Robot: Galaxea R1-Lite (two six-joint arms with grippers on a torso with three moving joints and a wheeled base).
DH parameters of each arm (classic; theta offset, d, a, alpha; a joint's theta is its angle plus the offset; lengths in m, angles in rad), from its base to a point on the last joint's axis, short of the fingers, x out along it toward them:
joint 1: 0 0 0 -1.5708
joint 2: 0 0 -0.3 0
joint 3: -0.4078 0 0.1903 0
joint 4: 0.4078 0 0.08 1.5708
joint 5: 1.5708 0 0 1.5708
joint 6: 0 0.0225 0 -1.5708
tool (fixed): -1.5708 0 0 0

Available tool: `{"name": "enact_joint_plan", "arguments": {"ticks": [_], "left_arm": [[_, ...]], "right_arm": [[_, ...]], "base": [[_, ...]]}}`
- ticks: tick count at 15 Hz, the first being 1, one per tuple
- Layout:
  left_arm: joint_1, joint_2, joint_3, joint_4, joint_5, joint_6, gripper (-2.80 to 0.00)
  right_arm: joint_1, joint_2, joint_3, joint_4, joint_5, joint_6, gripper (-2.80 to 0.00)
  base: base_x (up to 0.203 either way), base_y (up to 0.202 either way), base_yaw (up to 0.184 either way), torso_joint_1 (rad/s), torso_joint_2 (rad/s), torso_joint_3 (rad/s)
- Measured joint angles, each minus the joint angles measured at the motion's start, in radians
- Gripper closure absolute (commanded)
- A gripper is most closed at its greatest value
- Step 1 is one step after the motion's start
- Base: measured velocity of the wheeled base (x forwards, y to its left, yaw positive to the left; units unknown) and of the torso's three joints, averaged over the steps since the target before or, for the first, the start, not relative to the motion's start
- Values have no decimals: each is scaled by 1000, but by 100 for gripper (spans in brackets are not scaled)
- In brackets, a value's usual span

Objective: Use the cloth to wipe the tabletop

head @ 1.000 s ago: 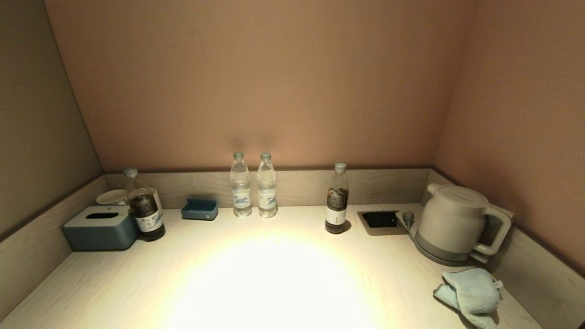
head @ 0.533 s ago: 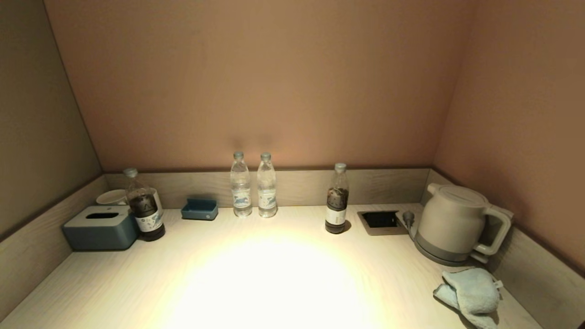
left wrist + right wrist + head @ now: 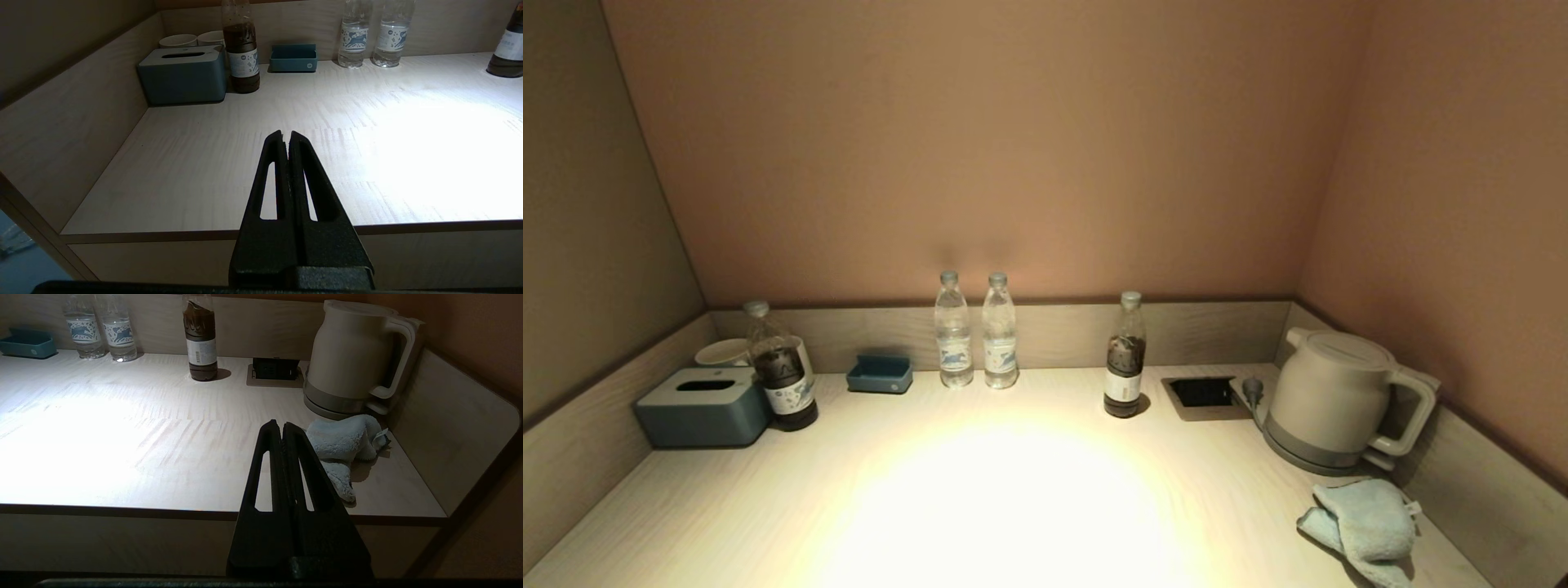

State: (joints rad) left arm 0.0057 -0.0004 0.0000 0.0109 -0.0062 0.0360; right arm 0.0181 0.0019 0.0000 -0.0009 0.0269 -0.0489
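The pale blue cloth (image 3: 1364,529) lies crumpled on the tabletop (image 3: 1013,498) at the front right, just in front of the kettle; it also shows in the right wrist view (image 3: 341,443). My right gripper (image 3: 279,425) is shut and empty, held off the table's front edge, short of the cloth. My left gripper (image 3: 285,134) is shut and empty, held off the front edge on the left side. Neither gripper shows in the head view.
A white kettle (image 3: 1335,400) and a black recess (image 3: 1202,393) stand at the back right. Two water bottles (image 3: 976,331), two dark bottles (image 3: 1125,356) (image 3: 780,367), a small blue tray (image 3: 880,374), a blue-grey tissue box (image 3: 704,406) and cups (image 3: 723,352) line the back and left.
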Motion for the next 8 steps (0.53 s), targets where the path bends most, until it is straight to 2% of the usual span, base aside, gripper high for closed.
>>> {"name": "enact_joint_plan", "arguments": {"ticks": [8], "left_arm": [[0, 0, 0, 0, 0, 0, 0]], "right_arm": [[0, 0, 0, -1, 0, 0, 0]], "base": [[0, 0, 0, 0, 0, 0]]}}
